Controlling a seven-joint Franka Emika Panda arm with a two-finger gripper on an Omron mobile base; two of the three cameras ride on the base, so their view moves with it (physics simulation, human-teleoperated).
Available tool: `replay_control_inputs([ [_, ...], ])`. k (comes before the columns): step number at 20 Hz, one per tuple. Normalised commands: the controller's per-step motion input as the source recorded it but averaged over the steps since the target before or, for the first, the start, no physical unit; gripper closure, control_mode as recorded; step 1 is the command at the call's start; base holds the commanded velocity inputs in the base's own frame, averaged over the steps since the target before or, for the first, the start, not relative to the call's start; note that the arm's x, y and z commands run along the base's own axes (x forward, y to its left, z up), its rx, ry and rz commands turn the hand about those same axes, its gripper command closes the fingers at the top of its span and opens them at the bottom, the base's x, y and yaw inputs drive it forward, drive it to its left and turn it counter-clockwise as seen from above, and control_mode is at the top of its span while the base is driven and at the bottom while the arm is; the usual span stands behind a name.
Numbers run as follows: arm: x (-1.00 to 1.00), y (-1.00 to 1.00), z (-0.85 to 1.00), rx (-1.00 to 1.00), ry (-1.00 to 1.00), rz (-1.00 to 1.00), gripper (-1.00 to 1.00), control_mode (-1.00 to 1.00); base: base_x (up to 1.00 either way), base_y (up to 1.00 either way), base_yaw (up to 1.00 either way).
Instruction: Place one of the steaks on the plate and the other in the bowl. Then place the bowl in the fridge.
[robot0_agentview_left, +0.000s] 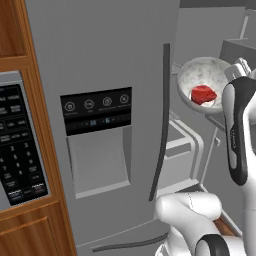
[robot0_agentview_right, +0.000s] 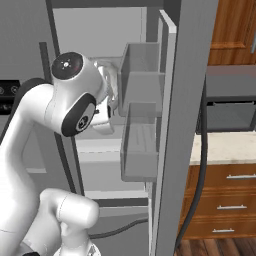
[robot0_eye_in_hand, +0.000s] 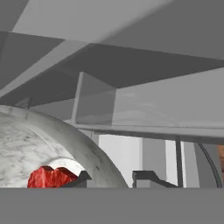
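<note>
The fridge (robot0_agentview_left: 110, 50) has its left door shut and its right door (robot0_agentview_right: 185, 100) swung open. Inside the open compartment the whitish speckled bowl (robot0_agentview_left: 202, 75) hangs tilted above the shelves. One red steak (robot0_agentview_left: 203, 94) lies in it, and also shows low at the left (robot0_eye_in_hand: 50, 178) in the hand view. My gripper (robot0_agentview_left: 239, 69) is shut on the bowl's right rim. In the hand view the rim (robot0_eye_in_hand: 94, 155) runs down between the fingertips of the gripper (robot0_eye_in_hand: 111, 179). My arm hides most of the bowl (robot0_agentview_right: 112, 75) in the right base view. The plate is out of view.
Clear door bins (robot0_agentview_right: 142, 75) hang on the open door, close to the right of my hand. Fridge shelves (robot0_agentview_left: 185, 145) lie below the bowl. A dark keypad panel (robot0_agentview_left: 17, 145) in wooden cabinetry stands left of the fridge. A counter (robot0_agentview_right: 230, 147) with drawers is beyond the open door.
</note>
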Motion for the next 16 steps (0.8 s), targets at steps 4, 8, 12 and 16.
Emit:
replay_control_inputs([
  [4,0.13,0.08,0.0,0.0,0.0,-0.02,1.0,-1.0,0.0,0.0,0.0],
  [8,0.32,0.25,0.0,0.0,0.0,-0.06,1.0,-1.0,0.0,0.0,0.0],
  [12,0.47,0.31,0.01,0.0,0.0,-0.11,1.0,-1.0,0.0,0.0,0.0],
  [16,0.54,0.0,0.07,0.0,0.0,-0.08,1.0,-1.0,0.0,0.0,0.0],
])
